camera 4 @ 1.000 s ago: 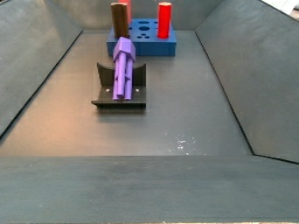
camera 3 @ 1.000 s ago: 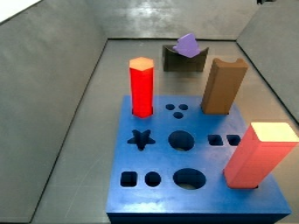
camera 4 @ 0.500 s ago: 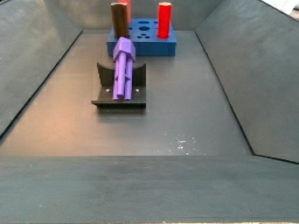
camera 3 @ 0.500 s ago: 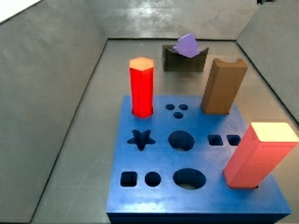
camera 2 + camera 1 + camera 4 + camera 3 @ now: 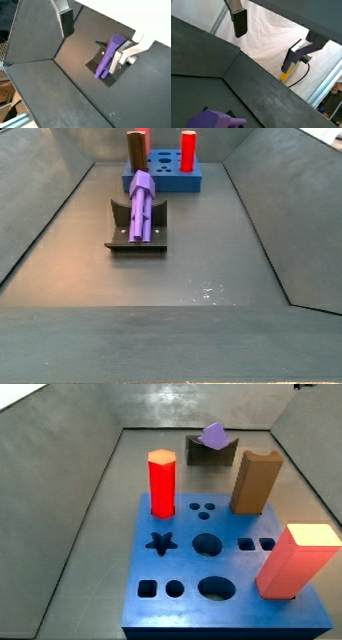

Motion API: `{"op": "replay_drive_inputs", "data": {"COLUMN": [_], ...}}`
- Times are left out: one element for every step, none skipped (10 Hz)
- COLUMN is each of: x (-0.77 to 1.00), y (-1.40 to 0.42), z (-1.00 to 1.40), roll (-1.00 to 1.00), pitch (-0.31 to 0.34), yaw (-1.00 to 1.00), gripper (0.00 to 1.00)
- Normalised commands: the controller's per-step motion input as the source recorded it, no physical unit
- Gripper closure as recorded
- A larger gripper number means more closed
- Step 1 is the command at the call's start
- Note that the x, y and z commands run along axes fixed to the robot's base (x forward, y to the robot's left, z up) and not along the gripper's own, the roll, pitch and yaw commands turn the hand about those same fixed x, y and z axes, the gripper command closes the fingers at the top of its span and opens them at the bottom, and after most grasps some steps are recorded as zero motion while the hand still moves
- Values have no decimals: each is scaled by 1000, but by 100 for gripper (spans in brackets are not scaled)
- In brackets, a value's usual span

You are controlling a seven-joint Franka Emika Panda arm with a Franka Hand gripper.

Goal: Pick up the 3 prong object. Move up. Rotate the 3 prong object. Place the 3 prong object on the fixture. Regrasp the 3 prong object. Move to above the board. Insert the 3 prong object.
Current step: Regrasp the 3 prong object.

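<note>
The tool [image 5: 100,36] is hanging high above the grey floor, and its two silver fingers [image 5: 65,22] are spread apart with nothing between them. It shows only in the wrist views; both side views are missing it. Well below the tool, the purple 3 prong object [image 5: 140,198] is lying on the dark fixture [image 5: 138,228], leaning along its upright part and sticking out past the top. In a wrist view the 3 prong object [image 5: 108,56] is sitting between the fingers as seen from above, but far under them. So the picking up, turning and putting down look done. What looks left is grabbing the 3 prong object again, carrying it over the blue board [image 5: 221,574], and pushing it into a hole. The board is standing farther off than the fixture, with a red peg [image 5: 162,483], a brown block [image 5: 254,481] and a pink block [image 5: 295,561] standing in it. The floor is dull grey metal with sloping grey walls around it. Past one wall, white cloth [image 5: 271,40] is hanging.
</note>
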Motion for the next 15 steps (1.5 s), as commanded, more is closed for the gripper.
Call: {"op": "replay_drive_inputs", "data": {"x": [313, 313, 312, 312, 312, 312, 312, 108, 109, 111, 111, 113, 124, 134, 142], "y": [-46, -46, -46, -46, -46, -46, -46, 42, 43, 36, 26, 24, 19, 13, 8], "z": [-25, -25, -25, -24, -24, -24, -24, -1000, -1000, -1000, -1000, -1000, -1000, -1000, -1000], "roll": [123, 123, 123, 123, 122, 122, 122, 163, 166, 151, 116, 104, 91, 84, 83], "pitch": [75, 76, 76, 76, 77, 77, 77, 87, 83, 73, 73, 68, 47, 26, 10], "yaw": [92, 92, 93, 93, 93, 93, 93, 49, 55, 87, 109, 112, 120, 123, 119], "gripper": [0, 0, 0, 0, 0, 0, 0, 0, 0, 0, 0, 0, 0, 0, 0]}}
